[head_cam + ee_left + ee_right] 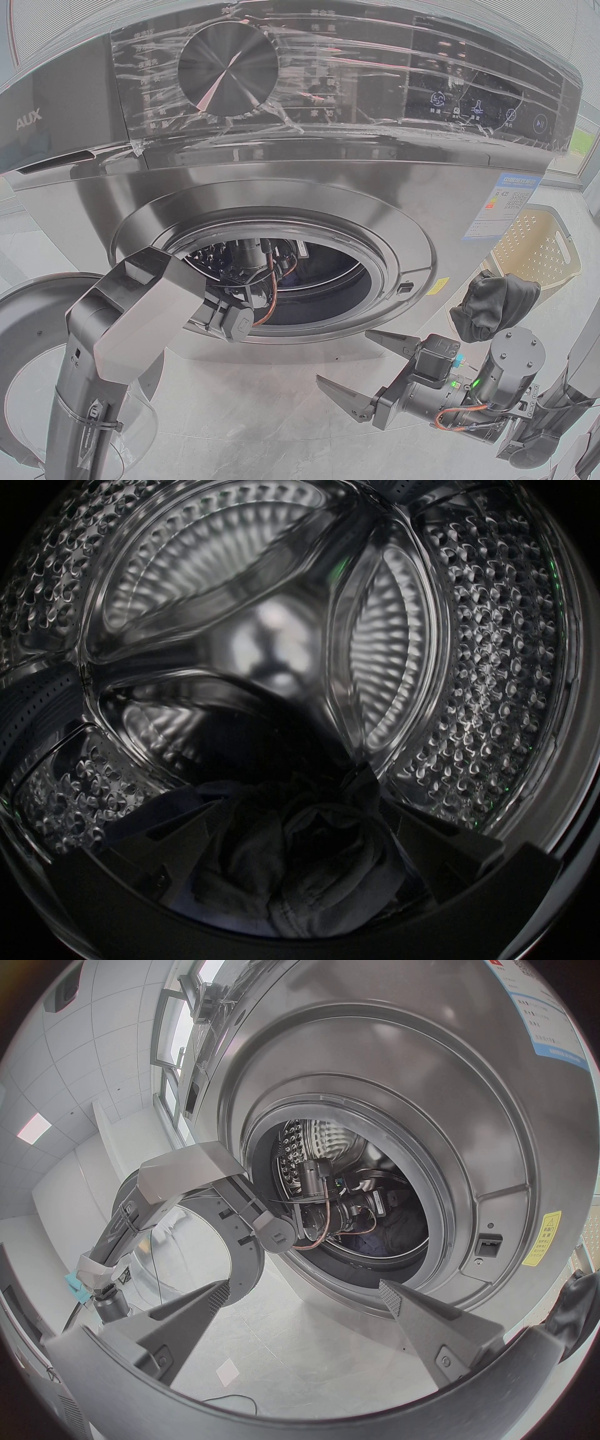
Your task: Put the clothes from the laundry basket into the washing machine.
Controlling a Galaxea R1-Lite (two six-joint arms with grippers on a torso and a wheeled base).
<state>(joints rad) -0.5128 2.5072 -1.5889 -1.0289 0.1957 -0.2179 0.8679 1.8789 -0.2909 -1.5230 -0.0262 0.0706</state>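
Pale floor point(250, 412), plain white wall point(94, 1047)

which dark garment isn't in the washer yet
The black garment bunched by the laundry basket, right of the washing machine. The other dark bundle already lies inside the drum, at the open left gripper.

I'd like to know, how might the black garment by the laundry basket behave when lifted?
The black garment is bunched in soft folds by the laundry basket, so it will probably sag and unfurl. It looks light for its bulk. Hanging folds might catch the basket's perforated wall.
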